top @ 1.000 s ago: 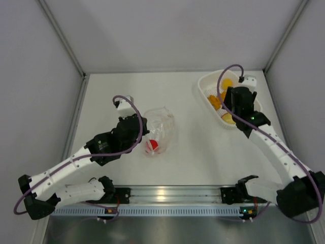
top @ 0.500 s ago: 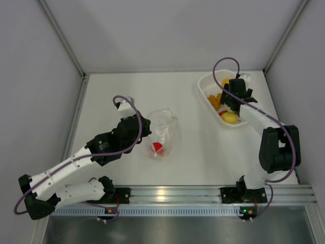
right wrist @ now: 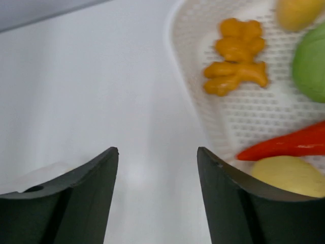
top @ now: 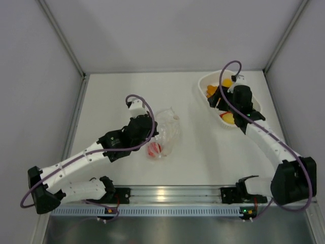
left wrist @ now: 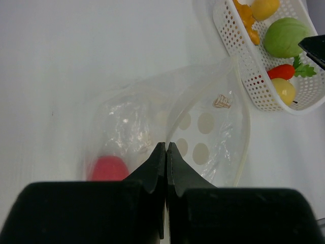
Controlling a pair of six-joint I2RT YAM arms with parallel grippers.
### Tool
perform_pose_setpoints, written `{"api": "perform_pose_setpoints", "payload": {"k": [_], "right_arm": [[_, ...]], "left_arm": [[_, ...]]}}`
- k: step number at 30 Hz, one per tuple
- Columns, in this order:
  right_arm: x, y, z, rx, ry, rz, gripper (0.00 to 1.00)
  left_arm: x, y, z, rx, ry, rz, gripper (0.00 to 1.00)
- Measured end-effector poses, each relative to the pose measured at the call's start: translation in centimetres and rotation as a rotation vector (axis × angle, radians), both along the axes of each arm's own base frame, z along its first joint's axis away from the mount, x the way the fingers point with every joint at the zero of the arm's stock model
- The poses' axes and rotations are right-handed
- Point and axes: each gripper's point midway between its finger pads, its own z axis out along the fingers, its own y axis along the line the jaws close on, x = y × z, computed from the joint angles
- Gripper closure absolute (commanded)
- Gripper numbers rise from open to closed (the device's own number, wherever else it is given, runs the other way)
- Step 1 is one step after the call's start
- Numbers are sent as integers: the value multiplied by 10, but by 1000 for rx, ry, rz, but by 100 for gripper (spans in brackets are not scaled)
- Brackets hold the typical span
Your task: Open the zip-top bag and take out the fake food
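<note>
While one bag [left wrist: 205, 124] holds one food [left wrist: 107, 169], one basket [left wrist: 236, 56] holds five.

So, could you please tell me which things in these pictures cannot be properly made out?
Red ball: top view, smeared by the crinkled zip-top bag around it; left wrist view, blurred behind the film, partly covered by the left jaws.
White basket: top view, the right jaws and arm cover its middle, hiding food there.
Green ball: right wrist view, cut off by the right edge.
Yellow-orange piece: right wrist view, cut off by the top edge.
</note>
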Motion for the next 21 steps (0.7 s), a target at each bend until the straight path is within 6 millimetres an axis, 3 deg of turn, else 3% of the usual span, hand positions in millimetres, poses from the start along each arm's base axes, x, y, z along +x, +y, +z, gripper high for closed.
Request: {"api": "perform_pose_setpoints", "payload": {"k": [5, 8, 10, 15, 18, 21], "right_arm": [[-63, 92, 59, 111, -132, 282, 46], [-104, 141, 76, 159, -154, 435, 51], [-128, 168, 76, 178, -138, 515, 58], [-177, 217, 59, 160, -80, 615, 62], [-191, 235, 45, 126, -48, 633, 63], [-191, 246, 27, 93, -3, 605, 65]], "left_arm": [[1, -1, -1, -8, 3, 8, 100], [1, 0, 0, -12, 3, 14, 100], [2, 0, 0, -15, 2, 21, 100], [3, 1, 1, -28, 2, 38, 100], [3, 1, 1, -35, 4, 41, 100], [3, 1, 1, -44, 7, 46, 100]]}}
